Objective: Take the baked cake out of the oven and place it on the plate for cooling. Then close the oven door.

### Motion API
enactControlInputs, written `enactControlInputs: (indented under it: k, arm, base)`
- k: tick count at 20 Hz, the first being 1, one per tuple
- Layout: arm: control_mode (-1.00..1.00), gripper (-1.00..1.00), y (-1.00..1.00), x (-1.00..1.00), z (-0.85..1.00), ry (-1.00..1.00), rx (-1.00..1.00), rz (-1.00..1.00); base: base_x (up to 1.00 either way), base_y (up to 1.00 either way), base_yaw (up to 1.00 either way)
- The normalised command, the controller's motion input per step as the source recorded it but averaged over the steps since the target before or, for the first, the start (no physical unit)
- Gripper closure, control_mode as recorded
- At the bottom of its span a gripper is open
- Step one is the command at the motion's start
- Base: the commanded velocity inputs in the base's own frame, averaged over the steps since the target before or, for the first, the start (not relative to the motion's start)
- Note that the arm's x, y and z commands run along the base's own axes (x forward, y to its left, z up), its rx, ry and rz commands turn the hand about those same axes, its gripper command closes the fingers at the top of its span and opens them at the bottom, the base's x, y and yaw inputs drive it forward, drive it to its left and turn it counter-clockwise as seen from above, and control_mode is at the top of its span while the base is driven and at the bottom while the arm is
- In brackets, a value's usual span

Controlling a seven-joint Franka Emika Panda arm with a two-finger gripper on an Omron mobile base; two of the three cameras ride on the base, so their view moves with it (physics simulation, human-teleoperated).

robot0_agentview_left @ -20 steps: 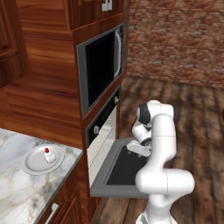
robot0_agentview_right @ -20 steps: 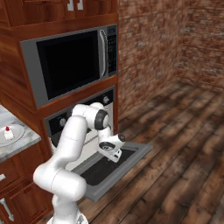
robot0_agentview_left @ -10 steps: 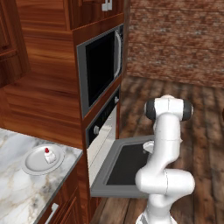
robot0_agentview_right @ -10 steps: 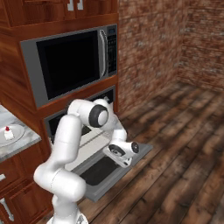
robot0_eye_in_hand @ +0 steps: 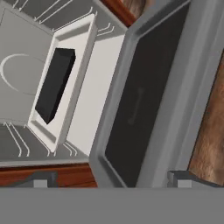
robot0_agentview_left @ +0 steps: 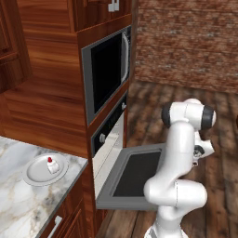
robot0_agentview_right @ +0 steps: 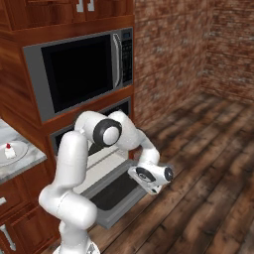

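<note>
I see even, bright rendered light; soft shadows, no glare; hand view slightly blocky, edges undistorted.

At left in the left base view, a white cupcake with a red top (robot0_agentview_left: pixel 52 165) sits on a pale grey-white round plate (robot0_agentview_left: pixel 32 172) over white grey-veined marble counter (robot0_agentview_left: pixel 18 209); centre, grey-framed black glass oven door (robot0_agentview_left: pixel 135 174).

your arm (robot0_agentview_right: pixel 74 163) is glossy white, built of rounded tubular links with dark charcoal joint caps; the wrist flange has a dark round face.
</note>
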Motion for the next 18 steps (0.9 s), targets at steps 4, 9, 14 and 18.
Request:
enactControlInputs:
  k: [4,9,14,18]
  arm:
    - [-1.00,-1.00,-0.43,-0.07,-0.20,0.05,0.06,-0.05]
    - [-1.00,-1.00,-0.25,0.00,-0.36,0.11,0.16,0.00]
    - [-1.00,-1.00,-0.34,0.00,-0.23,0.08,0.22,0.00]
    - [-1.00,-1.00,-0.45,0.00,-0.22,0.04,0.23,0.00]
  base:
    - [0.00,0.00,0.00]
    - [0.00,0.00,0.00]
    - [0.00,0.00,0.00]
    - [0.00,0.00,0.00]
